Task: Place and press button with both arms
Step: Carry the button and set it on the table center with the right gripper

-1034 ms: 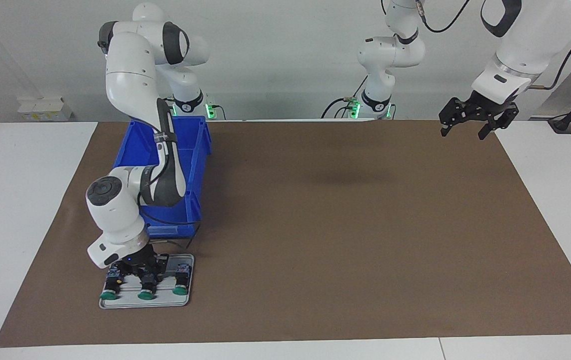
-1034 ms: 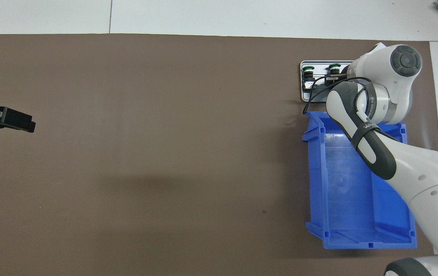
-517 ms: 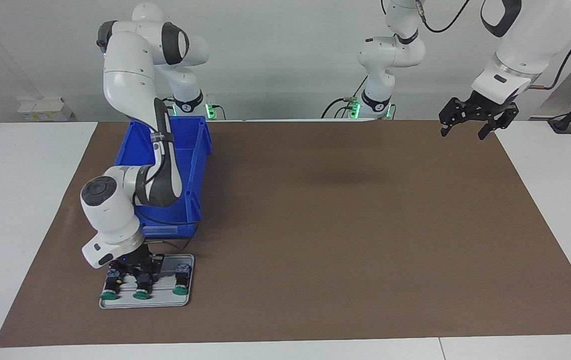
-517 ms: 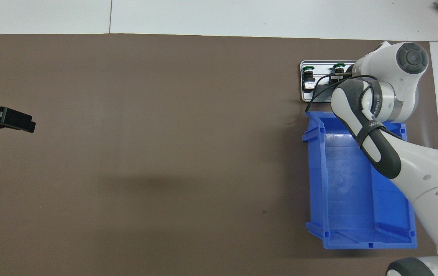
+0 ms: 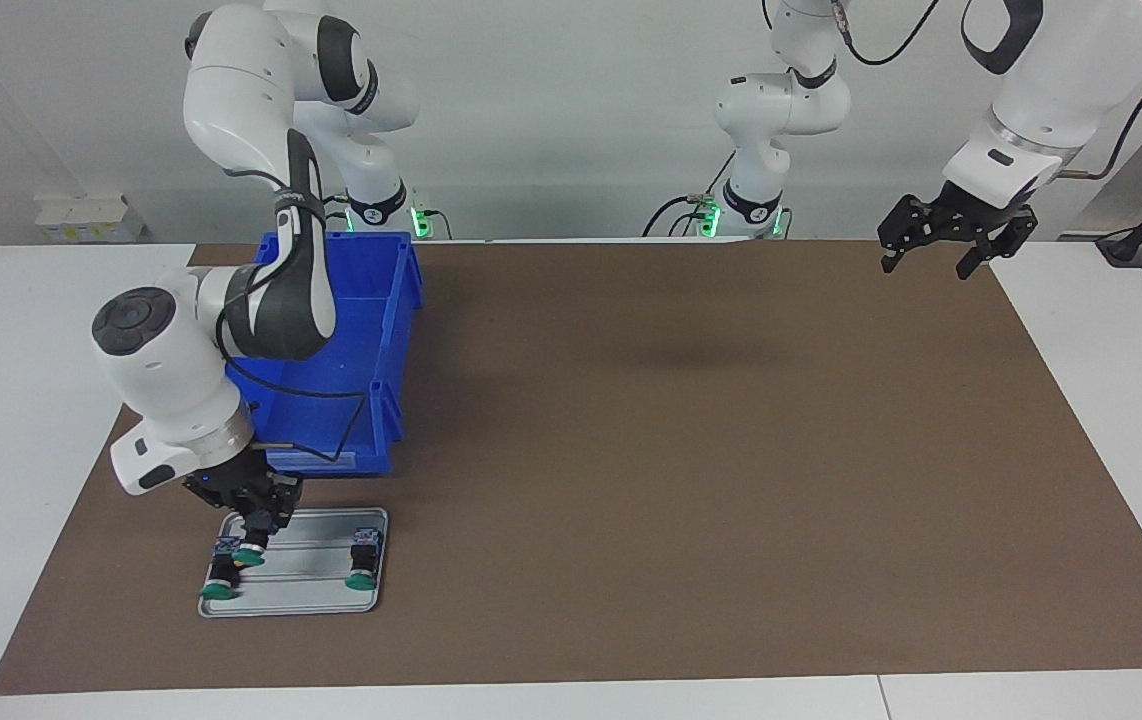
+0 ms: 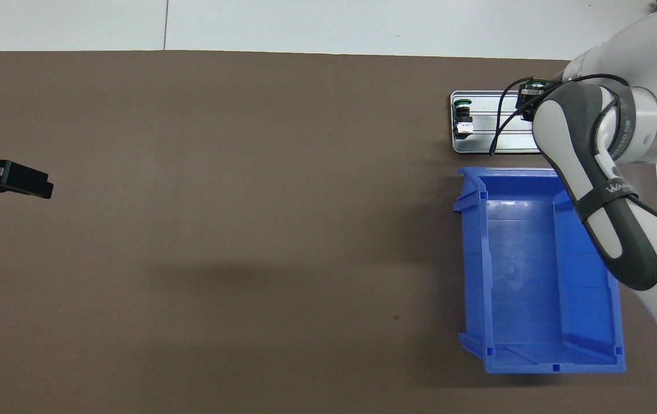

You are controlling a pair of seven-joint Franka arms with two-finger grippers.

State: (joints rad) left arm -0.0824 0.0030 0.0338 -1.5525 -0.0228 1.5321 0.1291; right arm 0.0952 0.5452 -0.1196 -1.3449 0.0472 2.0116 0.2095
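**Over the tray, one button came up**

Above the grey metal tray [image 5: 316, 575], at eight o'clock on the brown-covered worktop [image 5: 631, 450], the right hand [image 5: 253, 535] had risen, clamped on the middle green-capped black button [image 5: 249, 554]; placing comes next. Two matching buttons [image 5: 363, 570] stayed racked. Nearby sat an empty blue plastic bin [image 5: 371, 330]. The left hand [image 5: 936, 255] waited at two o'clock, fingers apart.

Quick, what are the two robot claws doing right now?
Left gripper: open, holding nothing, over the mat's edge.
Right gripper: shut on a green-capped button, lifted over the metal tray.
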